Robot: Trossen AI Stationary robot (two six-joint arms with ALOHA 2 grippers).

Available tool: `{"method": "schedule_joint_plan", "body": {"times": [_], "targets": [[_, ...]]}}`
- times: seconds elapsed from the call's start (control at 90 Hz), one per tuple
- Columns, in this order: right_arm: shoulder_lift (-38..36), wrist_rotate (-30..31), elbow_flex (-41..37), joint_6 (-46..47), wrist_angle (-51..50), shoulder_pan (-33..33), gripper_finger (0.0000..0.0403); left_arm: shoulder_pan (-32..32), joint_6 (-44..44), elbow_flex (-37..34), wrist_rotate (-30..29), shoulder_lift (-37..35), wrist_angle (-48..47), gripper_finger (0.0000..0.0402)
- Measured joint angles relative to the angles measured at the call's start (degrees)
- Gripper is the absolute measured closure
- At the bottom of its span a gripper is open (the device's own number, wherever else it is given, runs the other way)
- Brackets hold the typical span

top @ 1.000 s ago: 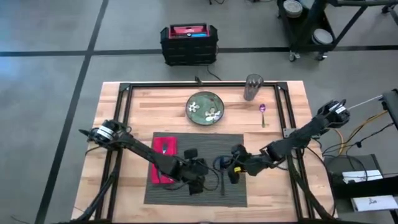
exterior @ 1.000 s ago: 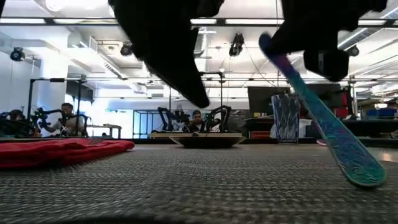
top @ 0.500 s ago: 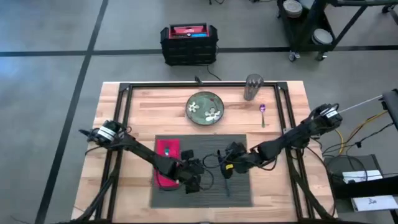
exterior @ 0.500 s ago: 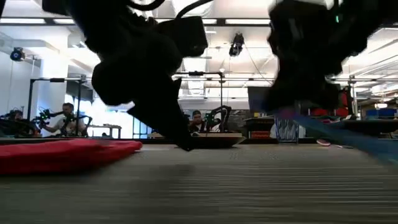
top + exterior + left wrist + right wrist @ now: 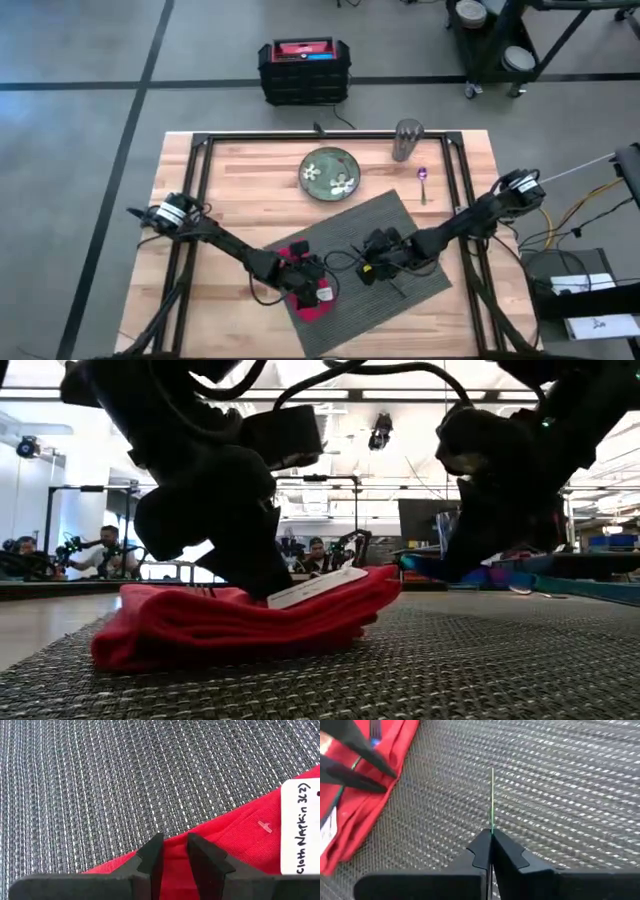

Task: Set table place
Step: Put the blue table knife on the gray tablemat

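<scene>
The dark grey ribbed placemat [image 5: 385, 255] lies askew on the wooden table [image 5: 250, 180]. A red napkin [image 5: 303, 285] with a white tag [image 5: 322, 296] sits bunched on the mat's near left part. My left gripper [image 5: 172, 845] is shut on it. My right gripper [image 5: 491, 840] hangs over the mat's middle, shut on a thin iridescent knife [image 5: 520, 572]. A green flowered plate [image 5: 331, 174], a grey cup [image 5: 407, 140] and a purple spoon [image 5: 423, 182] stand on bare wood at the far side. My left gripper pinches the napkin at its edge [image 5: 175, 837] between its two fingers, slanting down from above. One layer or several, I cannot tell. The napkin rests in folds on the placemat [image 5: 250, 625]. My right gripper pinches the knife's flat sides between its two fingers, which lie along it. The blade shows edge-on [image 5: 492, 800], running forward from the fingertips. The knife lies about level, a little above the mat.
A black rail frame [image 5: 330, 137] runs around the table top. A black and red case [image 5: 304, 70] stands on the floor beyond the far edge. Bare wood lies left of the mat. People sit far off in the room [image 5: 105, 550].
The placemat has turned about on the table, its right end swinging toward the far edge. The napkin has gone with it toward the near right and bunched up into folds. The knife in my right gripper has tipped from slanting down to about level.
</scene>
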Motion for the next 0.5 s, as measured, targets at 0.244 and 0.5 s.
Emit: {"method": "schedule_joint_plan", "body": {"times": [0.244,0.5], "targets": [[-3.60,-0.19,0.07,-1.14,-1.33,-3.03,0.0402,0.07,1.83,5.55,-0.46,-2.06,-0.82,0.0326],[-4.64,-1.78,0.09,-7.37,-4.54,-5.75,0.0402,-3.82,-6.40,11.76,13.23,-4.76,-9.95,0.0326]]}}
